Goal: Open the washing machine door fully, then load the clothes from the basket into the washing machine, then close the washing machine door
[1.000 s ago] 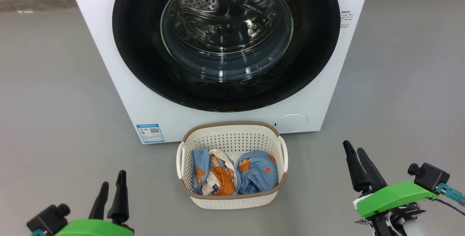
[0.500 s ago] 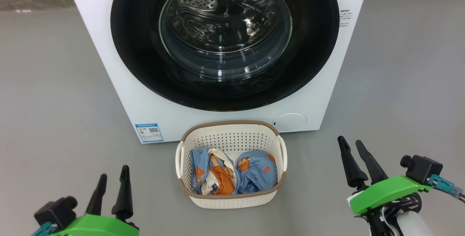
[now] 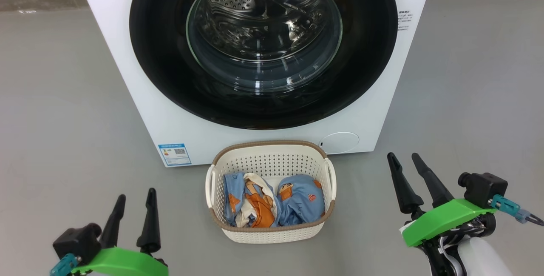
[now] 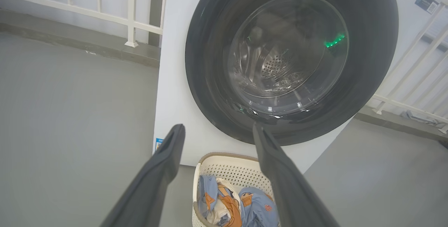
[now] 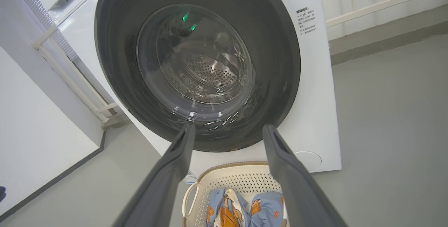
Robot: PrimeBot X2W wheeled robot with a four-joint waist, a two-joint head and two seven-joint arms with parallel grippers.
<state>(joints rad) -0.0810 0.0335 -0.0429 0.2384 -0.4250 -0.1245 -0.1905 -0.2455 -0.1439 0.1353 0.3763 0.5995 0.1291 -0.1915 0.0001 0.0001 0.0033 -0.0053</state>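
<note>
The white washing machine (image 3: 127, 67) stands ahead, its black-framed round door (image 3: 161, 76) closed flat against the front, the steel drum visible through the glass. In front of it on the floor sits the cream basket (image 3: 272, 163) holding two light blue printed clothes (image 3: 299, 201). My left gripper (image 3: 136, 197) hangs open at the lower left, empty, well left of the basket. My right gripper (image 3: 403, 159) stands open at the lower right, empty, right of the basket. The left wrist view shows the door (image 4: 210, 90) and basket (image 4: 231, 165); the right wrist view shows the door (image 5: 280, 62) and basket (image 5: 238, 174).
Grey floor (image 3: 55, 110) spreads on both sides of the machine. A blue label (image 3: 174, 154) and a round white cap (image 3: 340, 143) mark its lower front. White railings (image 4: 105, 17) run behind, and a white wall panel (image 5: 35, 132) stands to the machine's left.
Both grippers have stayed open. The right gripper has risen and shifted a little left; the left gripper has edged right.
</note>
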